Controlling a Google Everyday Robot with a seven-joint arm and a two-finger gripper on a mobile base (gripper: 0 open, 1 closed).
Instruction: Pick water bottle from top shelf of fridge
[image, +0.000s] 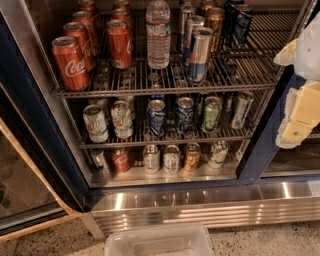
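The water bottle (158, 35) is clear ribbed plastic with a pale label band. It stands upright in the middle of the top shelf (150, 91), a dark wire rack inside the open fridge (30, 100). Red cola cans (71, 62) stand to its left and tall silver-blue cans (199, 49) to its right, close beside it. My gripper (296, 95), white and pale yellow, hangs at the right edge of the view in front of the fridge's right frame. It is well to the right of the bottle and holds nothing that I can see.
A lower wire rack and the fridge floor hold several mixed cans (156, 117). The glass door (25, 185) stands open at the lower left. A shiny ribbed steel base panel (200, 207) runs along the bottom. A clear plastic bin (160, 242) sits on the floor in front.
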